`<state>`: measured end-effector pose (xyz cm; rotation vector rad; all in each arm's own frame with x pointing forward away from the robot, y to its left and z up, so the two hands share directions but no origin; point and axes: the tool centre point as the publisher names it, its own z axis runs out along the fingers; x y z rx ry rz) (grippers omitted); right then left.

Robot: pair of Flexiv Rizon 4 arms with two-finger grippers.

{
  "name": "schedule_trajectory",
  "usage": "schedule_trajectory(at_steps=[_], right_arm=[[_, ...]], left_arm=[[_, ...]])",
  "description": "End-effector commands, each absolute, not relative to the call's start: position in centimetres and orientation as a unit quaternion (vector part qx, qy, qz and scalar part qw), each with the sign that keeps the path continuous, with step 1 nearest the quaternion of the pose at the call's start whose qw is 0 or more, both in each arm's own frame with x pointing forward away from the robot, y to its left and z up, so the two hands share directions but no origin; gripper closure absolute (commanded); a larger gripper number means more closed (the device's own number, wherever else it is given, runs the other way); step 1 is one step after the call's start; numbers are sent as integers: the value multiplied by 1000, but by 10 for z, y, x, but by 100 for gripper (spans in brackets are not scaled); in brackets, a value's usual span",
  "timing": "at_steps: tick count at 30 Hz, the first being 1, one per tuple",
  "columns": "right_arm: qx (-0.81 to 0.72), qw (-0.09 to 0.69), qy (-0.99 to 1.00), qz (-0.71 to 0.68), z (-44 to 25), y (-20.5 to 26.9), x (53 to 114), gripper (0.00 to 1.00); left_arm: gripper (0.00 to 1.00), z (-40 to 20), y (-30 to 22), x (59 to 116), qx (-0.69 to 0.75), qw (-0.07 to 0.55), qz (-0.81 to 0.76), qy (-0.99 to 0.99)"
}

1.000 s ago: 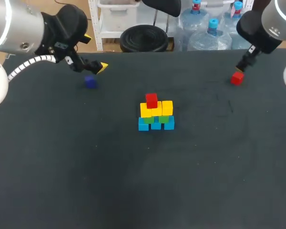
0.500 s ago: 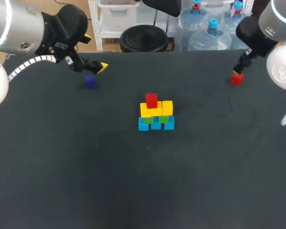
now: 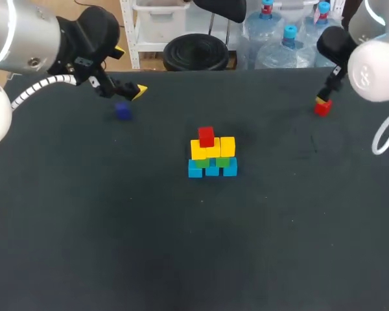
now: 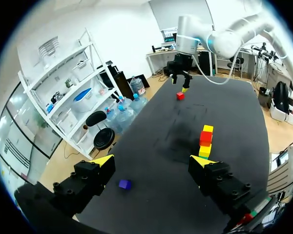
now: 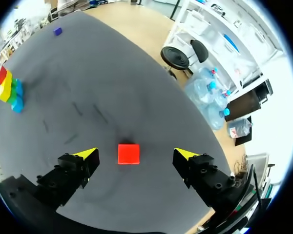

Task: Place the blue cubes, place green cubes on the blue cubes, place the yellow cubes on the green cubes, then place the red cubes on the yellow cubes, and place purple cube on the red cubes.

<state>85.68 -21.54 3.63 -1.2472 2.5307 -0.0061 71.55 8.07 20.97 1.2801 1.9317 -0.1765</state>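
Right hand [image 5: 135, 154] hangs over the loose red cube [image 5: 128, 153], fingers spread wide, one to each side, neither touching it. The cube lies flat on the dark counter [image 3: 279, 246] at its far right; being a cube, it has no long axis, and its sides sit roughly square to the fingers. Across at the far left, the left hand [image 4: 152, 161] is released too, with the purple cube [image 4: 124, 184] on the counter below it, nearer one finger. Mid-counter stands the stack [image 3: 212, 155]: blue cubes [image 3: 212, 170] in a row running left to right, green cubes [image 3: 211, 162] on them, yellow cubes [image 3: 214, 148] above, and one red cube [image 3: 206, 137] on top towards the left. Open counter lies between each hand and the stack.
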Motion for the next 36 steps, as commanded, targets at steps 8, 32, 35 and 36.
schedule_trajectory(at_steps=[8,32,35,36], right_arm=[[-472,99,875,54,22,-209,860,0],[-492,65,867,49,4,-212,852,15],[-492,63,867,51,1,-211,852,50],[-492,62,867,52,1,-211,852,53]], left_arm=[[0,209,82,715,506,399,-72,761],[0,209,82,715,506,399,-72,761],[0,209,82,715,506,399,-72,761],[0,209,82,715,506,399,-72,761]])
